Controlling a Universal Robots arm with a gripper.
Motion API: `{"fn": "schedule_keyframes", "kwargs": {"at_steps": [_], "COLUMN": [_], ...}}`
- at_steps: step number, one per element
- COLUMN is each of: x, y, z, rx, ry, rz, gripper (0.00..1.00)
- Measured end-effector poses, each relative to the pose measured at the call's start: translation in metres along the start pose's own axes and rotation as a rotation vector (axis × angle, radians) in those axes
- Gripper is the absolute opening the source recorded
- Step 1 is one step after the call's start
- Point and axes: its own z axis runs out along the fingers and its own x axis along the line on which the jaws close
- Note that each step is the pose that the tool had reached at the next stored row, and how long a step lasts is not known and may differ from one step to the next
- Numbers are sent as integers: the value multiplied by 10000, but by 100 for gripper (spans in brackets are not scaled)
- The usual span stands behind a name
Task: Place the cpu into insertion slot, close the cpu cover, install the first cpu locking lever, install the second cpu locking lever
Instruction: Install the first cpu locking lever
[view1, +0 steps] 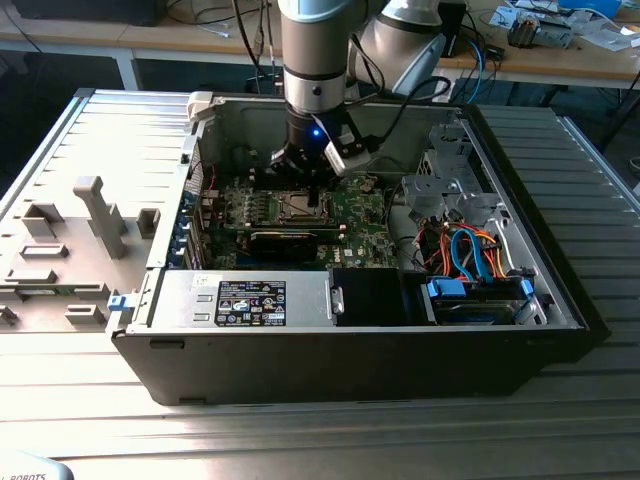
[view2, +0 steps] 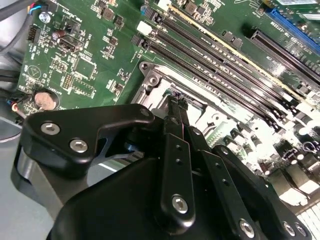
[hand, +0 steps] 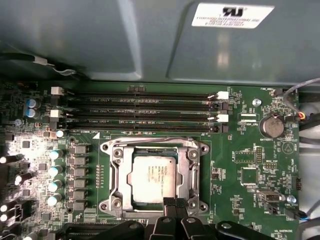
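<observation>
Silver-grey cpu (hand: 151, 176) is lying in the insertion slot (hand: 192, 165) under the cpu cover (hand: 120, 175), while the clenched tool (hand: 175, 204) is touching the cover's edge.

Access from above: case (view1: 560, 300) lies open-topped. Around the socket (hand: 155, 177): memory slots (hand: 145, 112) just beside one edge, capacitor row (hand: 55, 172) near another, gripper (hand: 175, 204) touching a third edge. Cable bundle (view1: 470, 250) crowds the exterior view's right.

Cpu (hand: 151, 176) matt silver metal; tool (view2: 176, 107) glossy black plastic.
</observation>
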Motion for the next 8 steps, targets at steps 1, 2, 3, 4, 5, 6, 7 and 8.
{"fn": "schedule_keyframes", "kwargs": {"at_steps": [1,2,3,4,5,6,7,8], "x": [-1,-2,-4,-5,-7,-8,-9,-10], "y": [0,0,1,1,1,1,1,1], "z": [-21,-46,-65,-94,-131,-150,-163,-189], "rx": [0,0,0,0,0,0,0,0], "ry": [0,0,0,1,0,0,0,0], "rz": [0,0,0,0,0,0,0,0], "gripper": [11,11,11,11,11,11,11,11]}}
